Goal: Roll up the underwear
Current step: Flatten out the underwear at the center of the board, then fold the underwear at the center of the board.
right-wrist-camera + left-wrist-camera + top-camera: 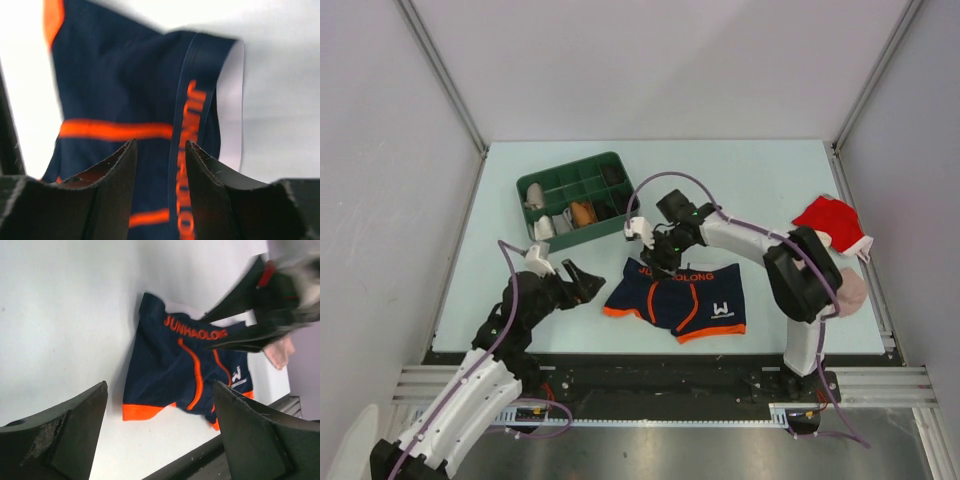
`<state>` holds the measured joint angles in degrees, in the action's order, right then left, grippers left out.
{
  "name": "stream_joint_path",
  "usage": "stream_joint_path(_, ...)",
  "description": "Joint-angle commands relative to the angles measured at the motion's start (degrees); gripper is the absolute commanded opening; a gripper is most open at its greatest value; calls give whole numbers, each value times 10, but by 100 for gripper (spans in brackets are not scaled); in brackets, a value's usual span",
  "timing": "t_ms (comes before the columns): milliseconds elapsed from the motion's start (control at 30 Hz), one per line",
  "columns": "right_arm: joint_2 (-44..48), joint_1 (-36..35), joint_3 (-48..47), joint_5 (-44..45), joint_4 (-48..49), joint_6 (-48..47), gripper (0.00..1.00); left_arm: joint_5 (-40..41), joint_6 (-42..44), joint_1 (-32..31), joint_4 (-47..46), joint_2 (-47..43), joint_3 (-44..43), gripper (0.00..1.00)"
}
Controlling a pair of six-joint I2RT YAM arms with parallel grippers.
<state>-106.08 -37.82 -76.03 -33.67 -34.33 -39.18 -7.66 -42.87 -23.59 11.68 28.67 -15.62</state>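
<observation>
Black, matte fingers of the right gripper (pixel 160 145) fill the bottom of the right wrist view. They are parted by a narrow gap and grip nothing. Their tips sit over the orange-lettered waistband of the underwear (pixel 120 85); whether they touch it cannot be told.

The table (pixel 750 180) is a smooth, pale green-white surface. The underwear (pixel 680 305) lies flat near its front edge, between the two arms. It is navy knit fabric with orange leg hems and curved orange seams, and a white logo on one leg. The waistband faces the far side.

The right gripper (pixel 658 262) is at the waistband's left end. The left gripper (pixel 582 283) is just beside the garment's left edge and points toward it. In its own wrist view, the left gripper (pixel 160 387) is spread wide and empty, and the underwear (pixel 160 375) is apart from both fingers.

A green plastic divided tray (pixel 535 185) holding small items stands behind the underwear, to the left. A red cloth (pixel 825 218) and a beige-pink cloth (pixel 852 290) lie at the right edge.
</observation>
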Motion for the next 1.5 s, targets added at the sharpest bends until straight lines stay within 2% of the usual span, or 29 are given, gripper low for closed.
stream_joint_path(0,-66,-10,-73,57,21,67,46,26,16,4,40,-20,-21,90)
stream_joint_path(267,-115,-20,-90,91,18,60,43,3,9,4,1,-9,13,91)
stream_joint_path(333,-124,-23,-83,105,22,59,35,-6,8,4,-13,9,20,91)
stream_joint_path(367,-125,-23,-83,108,21,59,23,-7,10,4,-27,18,22,91)
stream_joint_path(433,-121,-17,-83,118,21,65,13,-19,14,4,-43,41,23,90)
stream_joint_path(467,-111,-15,-83,118,22,69,5,-25,22,4,-52,75,23,89)
stream_joint_path(533,-99,-5,-82,118,27,77,0,-41,28,4,-71,116,16,88)
stream_joint_path(700,-66,35,-68,120,46,102,0,-57,53,2,-114,232,-5,83)
stream_joint_path(967,-59,94,-49,149,80,138,0,-78,116,-7,-157,377,-106,81)
stream_joint_path(1133,-78,138,-48,171,79,140,0,-86,158,-15,-142,462,-179,82)
stream_joint_path(1467,-54,250,-49,133,50,132,2,-82,252,-34,-84,553,-306,84)
